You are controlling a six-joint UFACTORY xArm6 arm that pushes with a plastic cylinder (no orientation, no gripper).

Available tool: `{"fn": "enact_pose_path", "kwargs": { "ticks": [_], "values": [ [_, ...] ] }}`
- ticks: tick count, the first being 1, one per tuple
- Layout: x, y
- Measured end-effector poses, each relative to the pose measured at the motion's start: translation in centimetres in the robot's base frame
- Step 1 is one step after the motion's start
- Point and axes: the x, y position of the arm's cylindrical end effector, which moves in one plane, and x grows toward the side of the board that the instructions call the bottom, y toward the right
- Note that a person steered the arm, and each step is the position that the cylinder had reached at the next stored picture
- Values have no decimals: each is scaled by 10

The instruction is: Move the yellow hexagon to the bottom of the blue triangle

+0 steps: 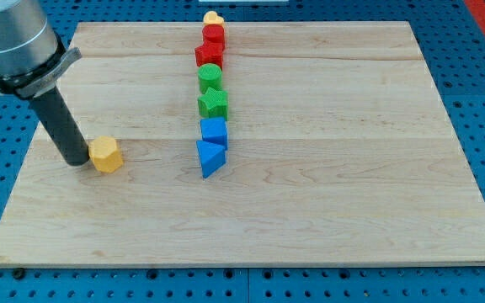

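Yellow hexagon (105, 155) touches my tip (77, 162) on its right; no jaws here.

The rod above my tip (76, 160) runs into a grey arm housing (11, 38) that is cut off by the view's top and left edges; the yellow block (213, 17) at the far end of the column is mostly hidden behind the red block (214, 34), so its shape cannot be made out; that red block's own shape is hard to tell; the board (352, 210) shows its nearest corners plainly at the view's bottom.
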Motion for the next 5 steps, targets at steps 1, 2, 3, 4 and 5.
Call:
{"fn": "enact_pose_path", "kwargs": {
  "ticks": [1,2,3,4,5],
  "values": [
    [0,16],
    [-6,27],
    [-24,62],
    [-9,74],
    [21,80]
  ]
}}
